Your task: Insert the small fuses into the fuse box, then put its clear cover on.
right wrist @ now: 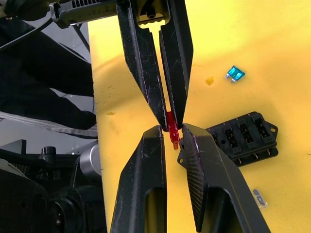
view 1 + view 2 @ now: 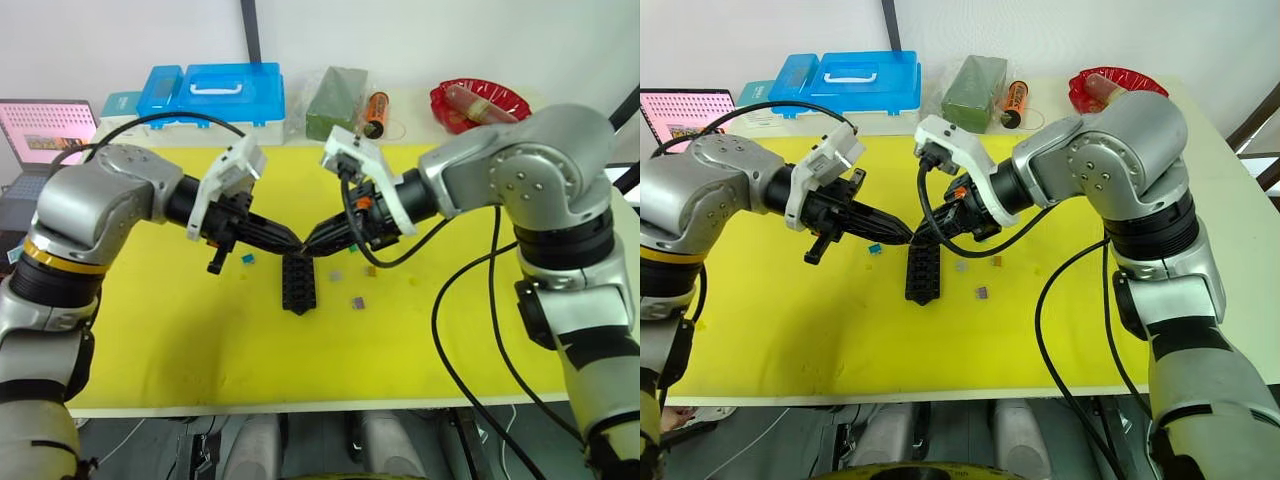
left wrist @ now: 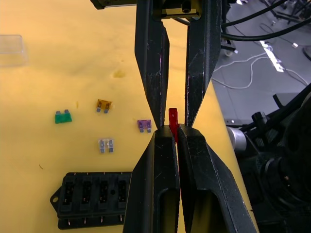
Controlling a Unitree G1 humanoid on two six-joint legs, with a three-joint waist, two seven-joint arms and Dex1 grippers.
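Left wrist view: left gripper (image 3: 173, 132) clamps the red fuse (image 3: 172, 121) above the fuse box (image 3: 92, 199); right gripper (image 1: 171, 133) fingers stand apart.

Fuse box (image 3: 92, 199) half hidden (behind end effector) — red fuse (image 3: 173, 121) too.

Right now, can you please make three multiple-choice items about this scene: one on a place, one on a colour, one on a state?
1. Relative to the fuse box, the teal fuse lies:
A) inside its slots
B) on the yellow mat, on the robot's left of it
C) on top of it

2. The fuse held off the mat is:
A) red
B) green
C) purple

3. The left end effector is:
A) wide open
B) shut on the cover
C) shut on a fuse

Answers: 1 B, it rests loose on the mat; 2 A, its body shows red; 3 C, it pinches the red fuse.
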